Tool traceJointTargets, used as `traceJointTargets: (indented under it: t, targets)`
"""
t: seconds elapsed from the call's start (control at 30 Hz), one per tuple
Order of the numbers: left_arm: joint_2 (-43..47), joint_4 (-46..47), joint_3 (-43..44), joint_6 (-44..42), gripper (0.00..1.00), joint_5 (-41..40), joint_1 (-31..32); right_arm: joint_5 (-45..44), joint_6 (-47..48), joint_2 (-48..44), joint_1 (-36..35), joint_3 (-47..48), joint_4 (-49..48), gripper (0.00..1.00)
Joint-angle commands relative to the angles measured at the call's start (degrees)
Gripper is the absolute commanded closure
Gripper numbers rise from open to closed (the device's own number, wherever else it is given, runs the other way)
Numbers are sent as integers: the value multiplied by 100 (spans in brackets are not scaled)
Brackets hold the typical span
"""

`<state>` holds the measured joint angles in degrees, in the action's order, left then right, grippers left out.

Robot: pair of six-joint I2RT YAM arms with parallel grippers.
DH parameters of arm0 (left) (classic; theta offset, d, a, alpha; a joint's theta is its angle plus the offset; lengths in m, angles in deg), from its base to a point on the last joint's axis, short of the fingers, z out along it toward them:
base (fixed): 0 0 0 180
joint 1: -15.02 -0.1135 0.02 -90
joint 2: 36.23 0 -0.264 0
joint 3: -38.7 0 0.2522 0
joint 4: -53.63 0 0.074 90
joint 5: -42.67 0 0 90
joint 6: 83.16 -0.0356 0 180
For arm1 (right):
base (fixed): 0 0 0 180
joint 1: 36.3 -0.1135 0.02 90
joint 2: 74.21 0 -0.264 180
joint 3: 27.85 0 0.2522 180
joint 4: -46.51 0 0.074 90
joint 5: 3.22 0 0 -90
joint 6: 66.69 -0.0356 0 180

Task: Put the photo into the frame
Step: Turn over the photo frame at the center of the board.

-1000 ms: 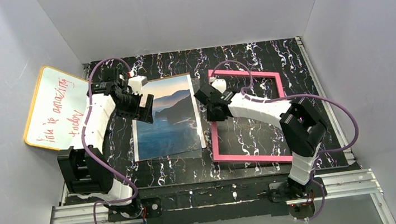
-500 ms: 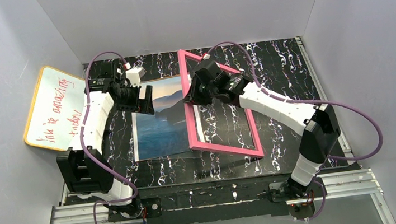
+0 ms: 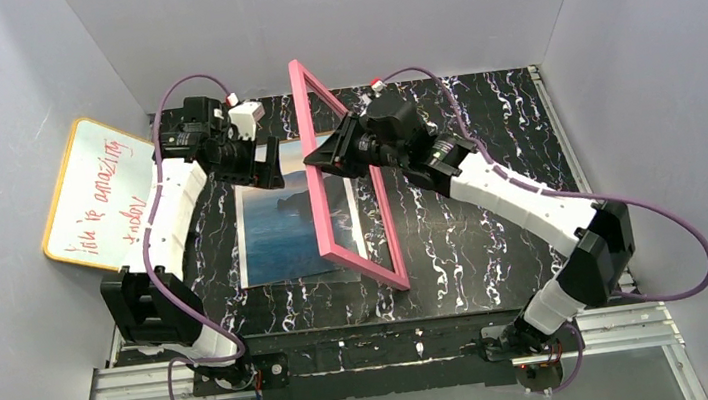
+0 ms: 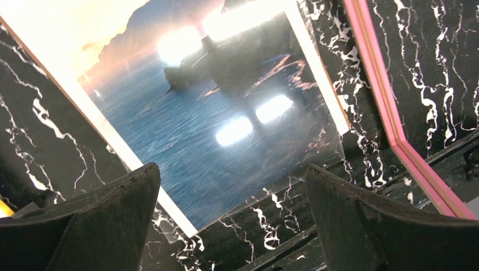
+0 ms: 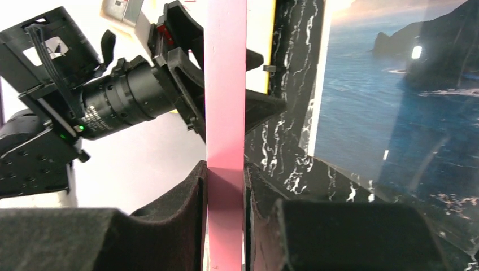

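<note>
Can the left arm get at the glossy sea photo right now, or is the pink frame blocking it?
Probably yes. The open left gripper hangs over the bare far-left part of the glossy sea photo; the thin pink picture frame, tilted up in the right gripper, covers only its right side.

Top cam: fixed, above and behind arm bases, looks down and forward, far; whole table (image 3: 485,145), photo (image 3: 278,234) left of centre. Left wrist cam: close above photo (image 4: 214,141), looks down on most of it. Right wrist cam: close beside photo (image 5: 395,113), sights along frame (image 5: 226,113) bar toward left wrist camera (image 5: 124,101). All three share photo and frame.
</note>
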<state>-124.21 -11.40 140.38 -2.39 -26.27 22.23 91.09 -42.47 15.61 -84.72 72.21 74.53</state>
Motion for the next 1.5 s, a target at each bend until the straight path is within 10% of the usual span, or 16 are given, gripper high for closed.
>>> traceJointTargets:
  t: [0.0, 0.23, 0.57, 0.8, 1.47]
  targets:
    - [-88, 217, 249, 277, 2, 13, 276, 303, -475, -607, 168, -584, -1339, 99]
    - [-432, 833, 667, 872, 2, -283, 767, 722, -675, -1005, 571, -1251, -1580, 98]
    - [-781, 1720, 1036, 1460, 2, -902, 1681, 1195, -68, -989, 940, -732, -121, 39]
    - [-1088, 1739, 1417, 1361, 2, -1296, 2178, 786, 1211, -736, 1063, 666, 2034, 17]
    - [-1562, 1769, 1584, 1181, 2, -1867, 2829, -1918, 2852, -777, 1071, 2093, 5119, 51]
